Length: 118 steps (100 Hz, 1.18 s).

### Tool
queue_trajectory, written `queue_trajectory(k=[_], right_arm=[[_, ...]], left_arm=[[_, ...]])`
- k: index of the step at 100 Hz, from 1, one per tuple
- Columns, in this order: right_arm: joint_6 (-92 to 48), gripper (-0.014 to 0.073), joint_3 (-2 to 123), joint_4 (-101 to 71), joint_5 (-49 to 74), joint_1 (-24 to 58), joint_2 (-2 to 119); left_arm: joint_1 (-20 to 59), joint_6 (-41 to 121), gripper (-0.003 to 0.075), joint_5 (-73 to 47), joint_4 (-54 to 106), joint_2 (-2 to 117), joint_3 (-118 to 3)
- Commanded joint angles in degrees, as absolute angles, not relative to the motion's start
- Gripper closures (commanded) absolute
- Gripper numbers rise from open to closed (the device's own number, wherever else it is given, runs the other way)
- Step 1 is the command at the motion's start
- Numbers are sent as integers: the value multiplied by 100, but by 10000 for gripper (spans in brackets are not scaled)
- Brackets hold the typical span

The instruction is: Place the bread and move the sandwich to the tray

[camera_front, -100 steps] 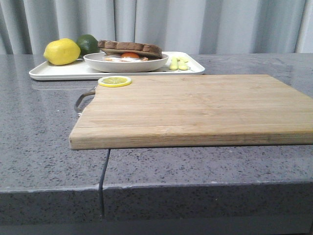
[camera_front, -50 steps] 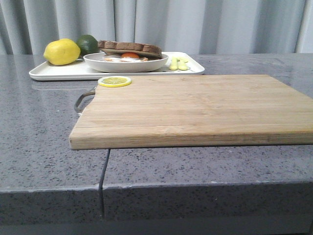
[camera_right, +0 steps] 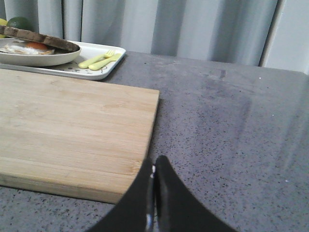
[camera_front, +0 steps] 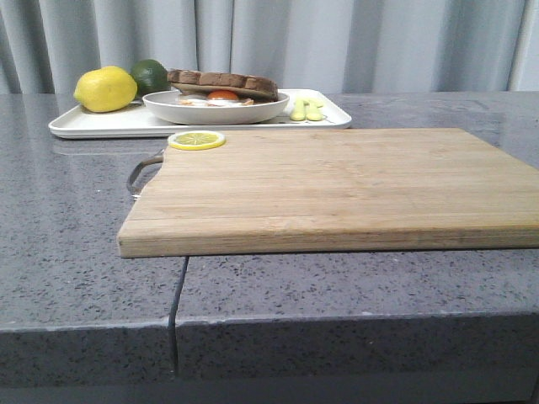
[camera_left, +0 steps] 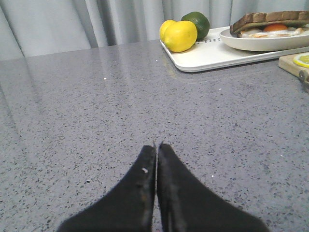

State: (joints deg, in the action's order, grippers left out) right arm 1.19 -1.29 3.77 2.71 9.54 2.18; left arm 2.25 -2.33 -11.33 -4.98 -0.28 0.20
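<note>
Board: bare but for a lemon slice
Tray: already carries the plate
Sandwich: on that plate, bread on top; task looks done
Left gripper: closed, empty
Right gripper: closed, empty

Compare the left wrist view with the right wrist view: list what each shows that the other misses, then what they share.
Only the left wrist view shows the left gripper, shut, and the lemon slice. Only the right wrist view shows the right gripper, shut, and the yellow-green fork and utensil. Both show the sandwich on its plate, the tray, the lemon, the lime, the cutting board and the grey countertop.
</note>
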Motion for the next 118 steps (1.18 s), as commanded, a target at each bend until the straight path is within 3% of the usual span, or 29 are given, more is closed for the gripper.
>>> queue_trajectory(k=[1,118], right_arm=[[83,661,-164,431,-150,925,57],[83,661,-158,431,0,925,-170]], left_arm=[[219,-283,739,-711,-443,-215,98],[219,-283,739,-711,-443,-215,98]])
